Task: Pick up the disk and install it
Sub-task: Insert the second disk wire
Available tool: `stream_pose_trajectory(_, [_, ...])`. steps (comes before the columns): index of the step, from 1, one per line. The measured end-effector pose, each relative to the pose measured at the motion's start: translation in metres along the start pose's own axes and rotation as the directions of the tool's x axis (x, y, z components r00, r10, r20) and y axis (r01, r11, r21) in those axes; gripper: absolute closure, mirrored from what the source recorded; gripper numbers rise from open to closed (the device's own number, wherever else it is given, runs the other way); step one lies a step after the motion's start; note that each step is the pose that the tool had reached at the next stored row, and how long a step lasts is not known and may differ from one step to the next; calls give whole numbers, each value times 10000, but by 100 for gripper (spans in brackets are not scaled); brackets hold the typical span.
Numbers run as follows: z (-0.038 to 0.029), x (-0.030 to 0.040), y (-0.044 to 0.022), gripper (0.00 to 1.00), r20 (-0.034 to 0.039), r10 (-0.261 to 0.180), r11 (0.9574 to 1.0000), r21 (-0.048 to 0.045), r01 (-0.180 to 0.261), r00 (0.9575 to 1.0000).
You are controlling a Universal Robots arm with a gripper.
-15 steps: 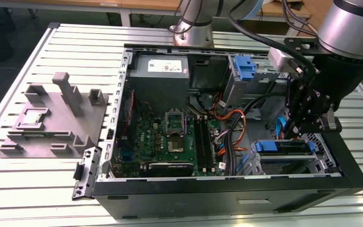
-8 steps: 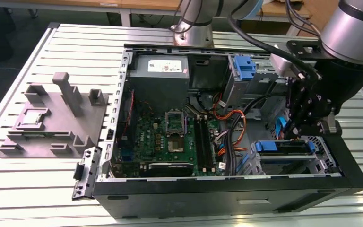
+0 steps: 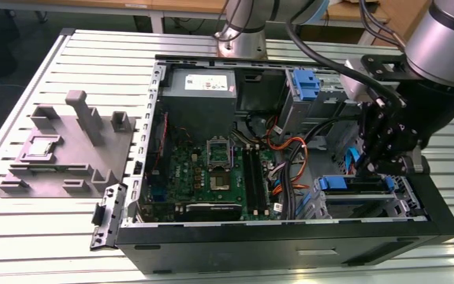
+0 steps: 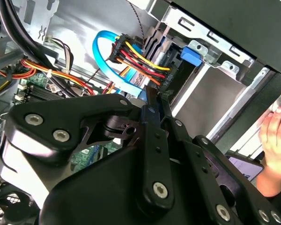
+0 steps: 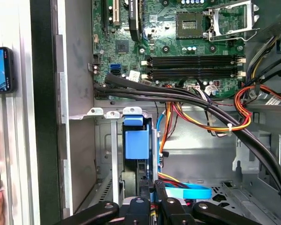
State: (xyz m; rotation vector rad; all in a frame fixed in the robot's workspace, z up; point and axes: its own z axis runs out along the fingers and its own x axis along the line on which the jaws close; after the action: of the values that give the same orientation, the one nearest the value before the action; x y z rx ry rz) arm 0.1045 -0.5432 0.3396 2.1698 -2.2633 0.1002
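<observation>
Down in the drive bay point(image 3: 361, 201), the disk point(image 5: 136, 145) is pinched edge-on by the narrowly closed gripper point(image 5: 152, 187), so it's lined up with the slot.

The arm point(image 3: 440, 53) reaches down from two o'clock in the exterior view, wrist vertical. Its gripper point(image 3: 380, 168) points straight down toward six o'clock, black fingers point(image 5: 152, 192) drawn close together. A person's hand point(image 4: 274, 140) shows in the second wrist view.

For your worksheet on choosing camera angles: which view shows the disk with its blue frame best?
The first wrist view: the disk stands edge-on in its bay, blue frame facing the camera, directly ahead of the gripper. The exterior view shows its blue frame low in the case under the gripper. The second wrist view is mostly blocked by gripper linkage.
</observation>
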Motion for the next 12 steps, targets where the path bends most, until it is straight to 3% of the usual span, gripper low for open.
stream_pose_trajectory(12, [12, 30, -1, 84, 1, -16, 10000, 1, 16, 10000])
